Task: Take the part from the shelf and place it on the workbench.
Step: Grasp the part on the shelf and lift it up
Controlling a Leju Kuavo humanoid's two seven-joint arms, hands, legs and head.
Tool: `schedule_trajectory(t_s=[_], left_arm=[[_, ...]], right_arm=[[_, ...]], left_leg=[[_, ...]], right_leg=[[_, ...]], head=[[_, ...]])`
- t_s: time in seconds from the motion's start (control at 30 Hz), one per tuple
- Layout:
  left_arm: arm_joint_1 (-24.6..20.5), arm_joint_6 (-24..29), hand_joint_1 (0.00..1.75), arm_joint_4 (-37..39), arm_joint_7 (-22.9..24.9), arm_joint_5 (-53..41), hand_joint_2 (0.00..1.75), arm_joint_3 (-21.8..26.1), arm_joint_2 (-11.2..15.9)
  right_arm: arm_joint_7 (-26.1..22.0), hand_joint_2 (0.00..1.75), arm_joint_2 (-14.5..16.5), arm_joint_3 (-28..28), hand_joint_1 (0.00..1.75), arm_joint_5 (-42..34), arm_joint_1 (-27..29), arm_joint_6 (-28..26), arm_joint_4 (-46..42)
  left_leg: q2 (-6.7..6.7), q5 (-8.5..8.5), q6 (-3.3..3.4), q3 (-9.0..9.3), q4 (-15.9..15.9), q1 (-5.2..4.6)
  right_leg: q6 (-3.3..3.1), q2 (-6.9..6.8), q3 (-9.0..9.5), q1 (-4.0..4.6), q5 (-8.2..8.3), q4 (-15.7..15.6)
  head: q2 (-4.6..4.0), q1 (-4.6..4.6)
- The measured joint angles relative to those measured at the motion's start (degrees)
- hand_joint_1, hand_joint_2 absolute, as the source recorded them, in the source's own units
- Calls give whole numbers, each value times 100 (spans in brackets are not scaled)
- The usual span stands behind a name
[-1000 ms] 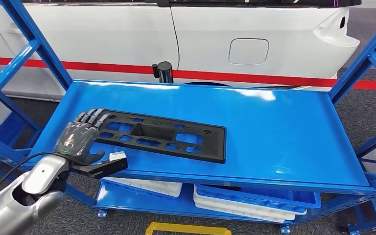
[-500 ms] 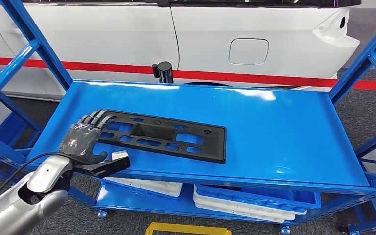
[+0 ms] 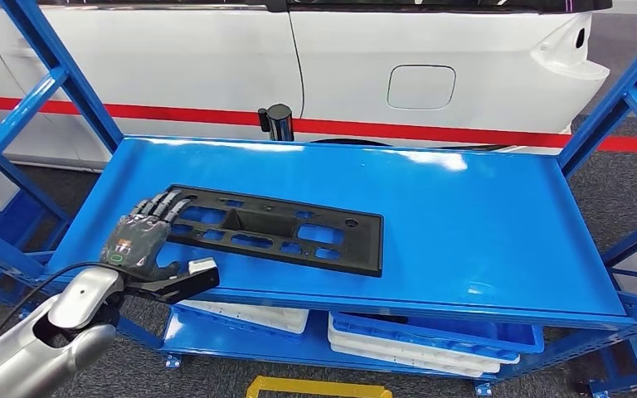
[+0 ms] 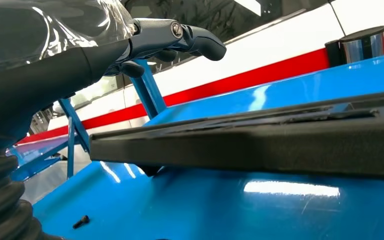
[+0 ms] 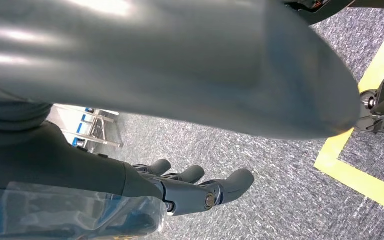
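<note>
A: Nearest first; left robot hand [image 3: 137, 240] sits at the front-left of the blue shelf [image 3: 481, 215]; fingers [image 3: 166, 203] spread and stretched over the left end of the black part [image 3: 274, 228]; nothing gripped.
B: Contact?
A: Fingertips overlap the part's edge in the head view; wrist view shows fingers [image 4: 180, 37] above the part [image 4: 260, 140] with a gap; can't tell if touching.
B: Part position?
A: Flat on the top shelf, left of centre, long side across; small black screw [image 4: 81, 221] on the shelf just beside the wrist.
B: Right robot hand [image 5: 200, 187]?
A: Hanging over grey floor [image 5: 280, 200]; fingers loosely apart, holding nothing.
B: Behind?
A: White car [image 3: 340, 58], red stripe.
</note>
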Motion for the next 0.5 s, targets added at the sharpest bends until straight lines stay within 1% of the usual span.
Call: schedule_trajectory(t_s=[0.07,0.2,0.23,0.5], left_arm=[[6,2,2,15,0,4,175,0,0],[19,21,172,42,-3,3,175,0,0],[22,34,175,49,-6,-4,175,0,0],[25,19,175,79,-27,34,175,2,0]], right_arm=[[0,0,0,1,0,-1,0,0,0],[0,0,0,2,0,-7,0,0,0],[0,0,0,3,0,-7,0,0,0],[0,0,0,4,0,-16,0,0,0]], left_leg=[[0,0,0,0,0,0],[0,0,0,0,0,0],[0,0,0,0,0,0],[0,0,0,1,0,0]], right_leg=[[0,0,0,0,0,0],[0,0,0,0,0,0],[0,0,0,0,0,0],[0,0,2,0,0,0]], head=[[0,0],[0,0],[0,0],[0,1]])
